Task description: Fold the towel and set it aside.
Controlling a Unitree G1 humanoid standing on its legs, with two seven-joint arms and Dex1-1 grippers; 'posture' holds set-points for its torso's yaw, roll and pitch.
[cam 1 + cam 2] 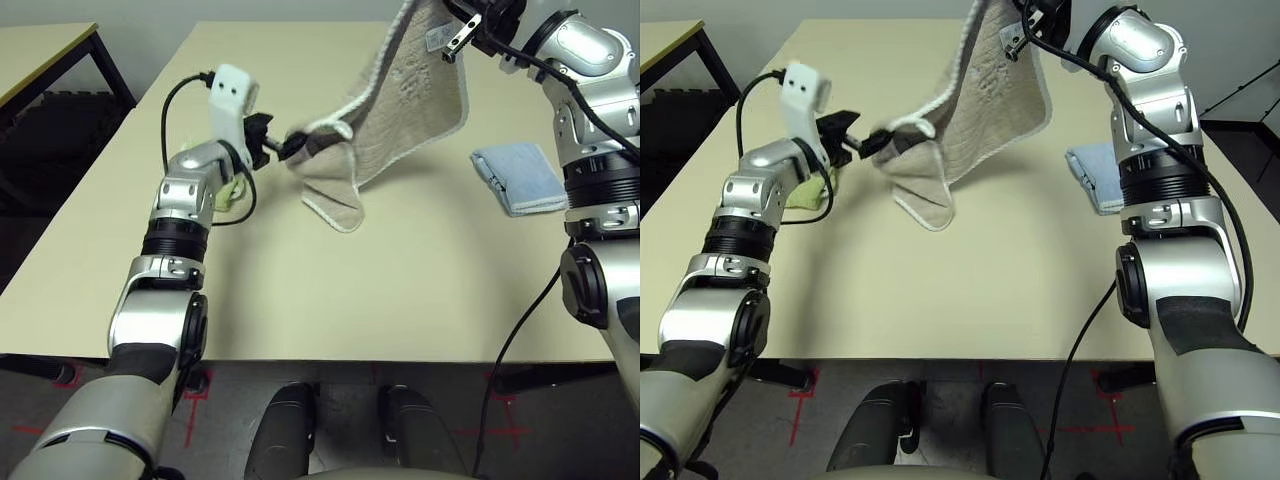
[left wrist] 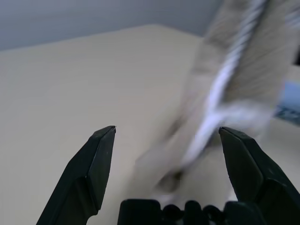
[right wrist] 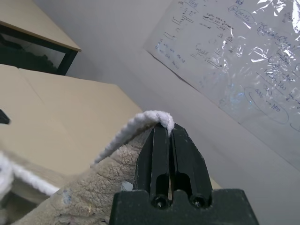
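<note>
Two grippers | right gripper clamped on towel edge, upper right of frame | towel hangs diagonally down-left | left gripper spread wide at its low corner, mid-left | you close left next.

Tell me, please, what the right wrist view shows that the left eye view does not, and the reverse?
Right wrist view alone: the right gripper shut on the towel's white edging, seen close up, and a handwritten sheet on the wall behind.

Left eye view alone: the left gripper at the towel's lower end, a light-blue towel lying on the table near the right arm, and a bit of lime-green cloth behind the left wrist.

Both: the beige towel hanging from the right gripper above the table.
</note>
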